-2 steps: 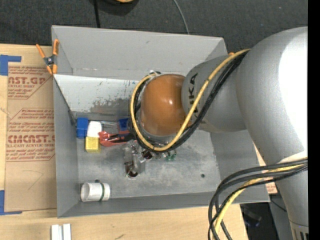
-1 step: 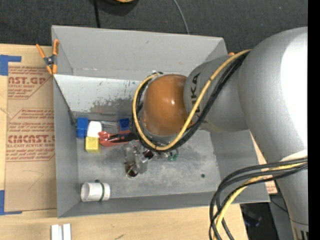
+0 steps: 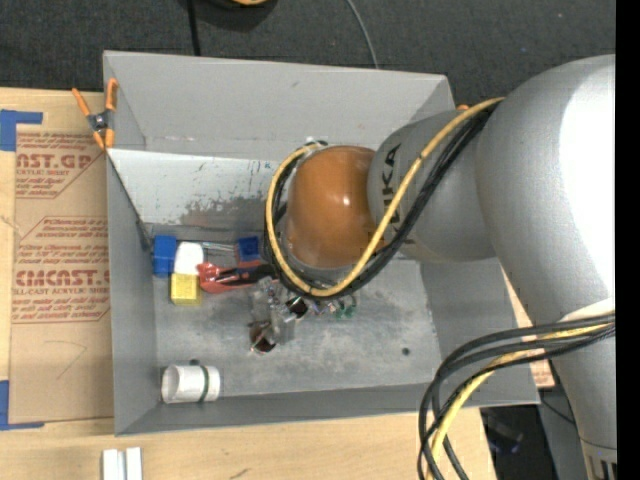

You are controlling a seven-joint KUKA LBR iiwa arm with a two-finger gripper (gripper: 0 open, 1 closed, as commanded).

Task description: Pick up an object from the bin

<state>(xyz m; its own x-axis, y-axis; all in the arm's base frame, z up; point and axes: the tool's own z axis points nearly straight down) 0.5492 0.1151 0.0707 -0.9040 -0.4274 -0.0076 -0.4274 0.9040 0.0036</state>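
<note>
**Bin contents, L to R**

1. Bin (image 3: 330, 368): grey metal, floor scuffed, mostly bare on R half.
2. White cylinder (image 3: 190, 382): lying on its side, front-L corner, well apart from all else.
3. Block cluster, L-centre against the sloped wall: blue block (image 3: 162, 256), white block (image 3: 189, 257) touching it on the R, yellow block (image 3: 185, 289) just in front of both.
4. Red piece (image 3: 222, 276): flat, dark at its R end, just beside the yellow block. 2nd blue block (image 3: 248, 247) sits just behind it.
5. Gripper (image 3: 266, 330): low over the floor near centre, under the orange wrist cover (image 3: 330, 213). Open or closed: cannot tell. Nothing seen in its grasp. Nearest item is the red piece, just to its L.
6. Green bit (image 3: 344, 310): small, just R of gripper, partly under the cables.

**Handling note (est.)**: pick not yet made. If going for the red piece, centre over it before closing and approach from the R, so the yellow block isn't caught too. The cylinder is the clearest alt., but prob. rolls if nudged.
</note>
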